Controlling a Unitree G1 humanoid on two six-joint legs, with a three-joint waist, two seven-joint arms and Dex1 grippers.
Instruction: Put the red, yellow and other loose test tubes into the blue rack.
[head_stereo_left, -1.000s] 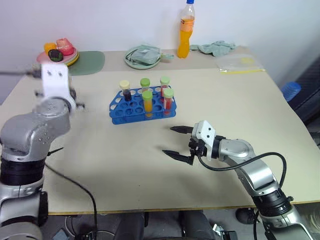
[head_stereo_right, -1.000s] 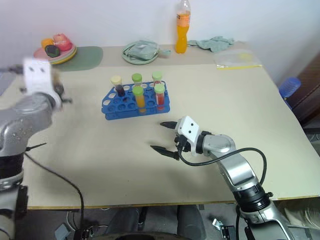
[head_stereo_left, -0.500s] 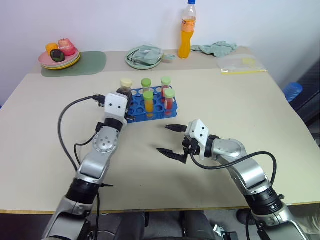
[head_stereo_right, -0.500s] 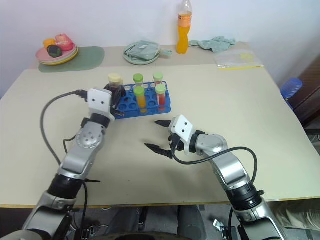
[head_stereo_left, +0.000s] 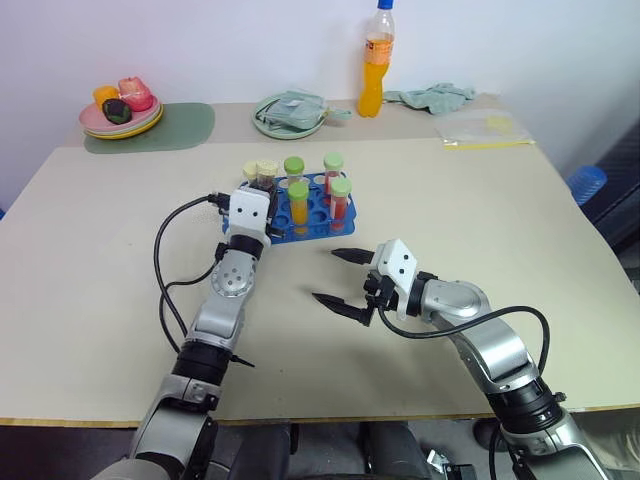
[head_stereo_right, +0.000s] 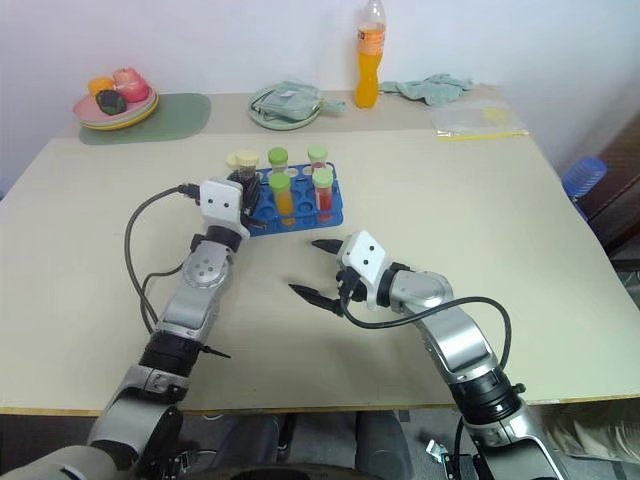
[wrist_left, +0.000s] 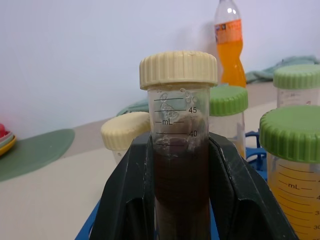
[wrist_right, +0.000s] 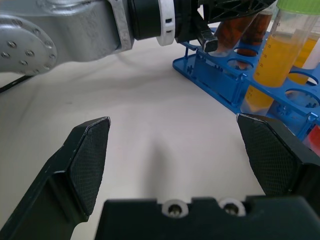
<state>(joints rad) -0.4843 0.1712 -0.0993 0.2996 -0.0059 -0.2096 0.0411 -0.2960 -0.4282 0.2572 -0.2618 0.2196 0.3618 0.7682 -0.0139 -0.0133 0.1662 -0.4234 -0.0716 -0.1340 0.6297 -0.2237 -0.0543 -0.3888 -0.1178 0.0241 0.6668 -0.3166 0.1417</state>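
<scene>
The blue rack (head_stereo_left: 315, 228) stands mid-table with several capped tubes upright in it: one cream-capped (head_stereo_left: 249, 171), green-capped ones, an orange-filled one (head_stereo_left: 298, 200) and a red-filled one (head_stereo_left: 339, 200). My left gripper (wrist_left: 181, 200) is shut on a cream-capped tube of dark brown liquid (wrist_left: 180, 160). It holds the tube upright at the rack's left end (head_stereo_left: 267, 170), and I cannot tell whether it sits in a hole. My right gripper (head_stereo_left: 327, 277) hovers open and empty over the table just in front of the rack, its fingers (wrist_right: 90, 160) wide apart.
Along the table's far edge stand an orange soda bottle (head_stereo_left: 372, 60), a green dish with a cloth (head_stereo_left: 288, 112), a plate of fruit (head_stereo_left: 120, 108) on a green mat, a crumpled cloth (head_stereo_left: 430, 95) and a plastic bag (head_stereo_left: 478, 128). A blue object (head_stereo_left: 583, 182) sits off the right edge.
My left arm has swung from high on the far left in to the rack's left end, carrying the dark tube. The right gripper has stayed open in place.
</scene>
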